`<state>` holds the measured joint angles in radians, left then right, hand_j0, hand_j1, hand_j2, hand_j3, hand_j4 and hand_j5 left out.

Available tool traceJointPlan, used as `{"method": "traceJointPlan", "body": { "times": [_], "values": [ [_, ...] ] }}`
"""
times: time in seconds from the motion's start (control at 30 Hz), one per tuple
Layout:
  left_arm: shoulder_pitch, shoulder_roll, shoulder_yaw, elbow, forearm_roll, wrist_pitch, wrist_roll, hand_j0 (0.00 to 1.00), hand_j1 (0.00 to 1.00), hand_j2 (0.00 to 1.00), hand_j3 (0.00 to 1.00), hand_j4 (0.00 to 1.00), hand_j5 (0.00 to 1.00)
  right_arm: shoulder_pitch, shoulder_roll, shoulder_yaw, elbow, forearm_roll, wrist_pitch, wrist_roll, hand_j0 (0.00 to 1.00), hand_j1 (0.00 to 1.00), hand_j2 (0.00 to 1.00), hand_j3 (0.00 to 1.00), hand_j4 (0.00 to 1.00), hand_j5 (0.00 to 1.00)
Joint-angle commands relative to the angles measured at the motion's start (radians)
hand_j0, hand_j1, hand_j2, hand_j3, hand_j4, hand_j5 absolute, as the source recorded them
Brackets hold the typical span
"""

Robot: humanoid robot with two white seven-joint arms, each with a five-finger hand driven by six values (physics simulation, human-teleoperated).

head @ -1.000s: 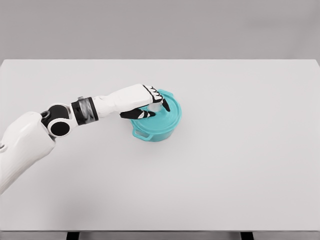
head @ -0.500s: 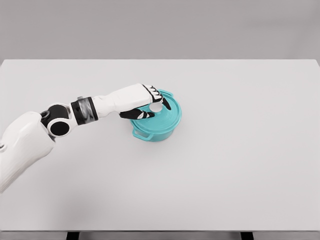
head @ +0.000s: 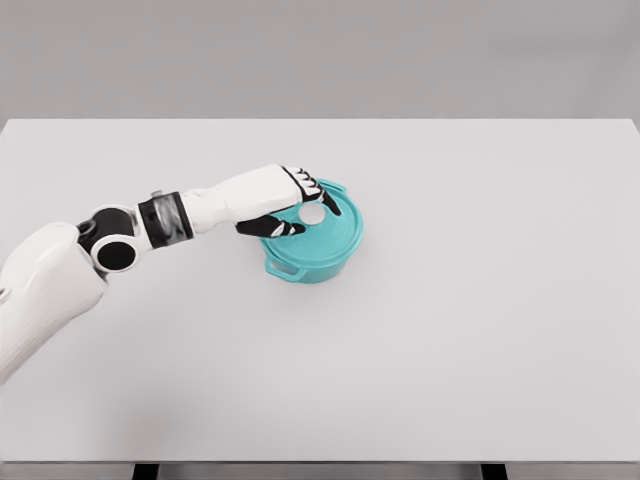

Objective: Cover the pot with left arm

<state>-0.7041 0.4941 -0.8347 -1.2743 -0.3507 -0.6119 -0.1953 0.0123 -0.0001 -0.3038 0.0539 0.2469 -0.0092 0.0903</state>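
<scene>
A teal pot (head: 318, 264) with two side handles stands on the white table (head: 480, 310), left of the middle. Its teal lid (head: 338, 232) lies flat on the rim, with a white knob (head: 312, 213) in the middle. My left hand (head: 316, 219) hovers over the left part of the lid. Its black-tipped fingers (head: 328, 199) and thumb are spread on either side of the knob and no longer close on it. The knob shows plainly between them. The left arm reaches in from the lower left. No right arm shows.
Nothing else stands on the table. Its far edge meets a grey wall, and its front edge runs along the bottom of the view.
The fingers, closed over the knob a second ago, have loosened and drawn slightly up and left, baring the knob. Pot and lid stayed put.
</scene>
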Motion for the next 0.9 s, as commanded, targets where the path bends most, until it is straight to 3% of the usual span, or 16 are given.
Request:
{"method": "traceJointPlan", "body": {
  "times": [0.0, 0.47, 0.7, 0.87],
  "values": [
    [0.0, 0.003, 0.003, 0.0, 0.007, 0.001, 0.001, 0.69, 0.69, 0.69, 0.69, 0.69, 0.69, 0.0, 0.0, 0.0, 0.0, 0.0, 0.0, 0.0, 1.0, 1.0, 1.0, 1.0, 1.0, 1.0],
    [0.0, 0.055, 0.028, -0.013, 0.015, 0.001, 0.001, 0.69, 0.69, 0.69, 0.69, 0.69, 0.69, 0.0, 0.0, 0.0, 0.0, 0.0, 0.0, 0.0, 1.0, 1.0, 1.0, 1.0, 1.0, 1.0],
    [0.002, 0.132, 0.054, -0.1, 0.019, 0.001, -0.001, 0.69, 0.69, 0.69, 0.69, 0.69, 0.69, 0.0, 0.0, 0.0, 0.0, 0.0, 0.0, 0.0, 1.0, 1.0, 1.0, 1.0, 1.0, 1.0],
    [0.009, 0.254, 0.088, -0.158, 0.019, 0.001, -0.001, 0.85, 0.85, 0.85, 0.85, 0.85, 0.85, 0.0, 0.0, 0.0, 0.0, 0.0, 0.0, 0.0, 1.0, 1.0, 1.0, 1.0, 1.0, 1.0]
  ]
}}
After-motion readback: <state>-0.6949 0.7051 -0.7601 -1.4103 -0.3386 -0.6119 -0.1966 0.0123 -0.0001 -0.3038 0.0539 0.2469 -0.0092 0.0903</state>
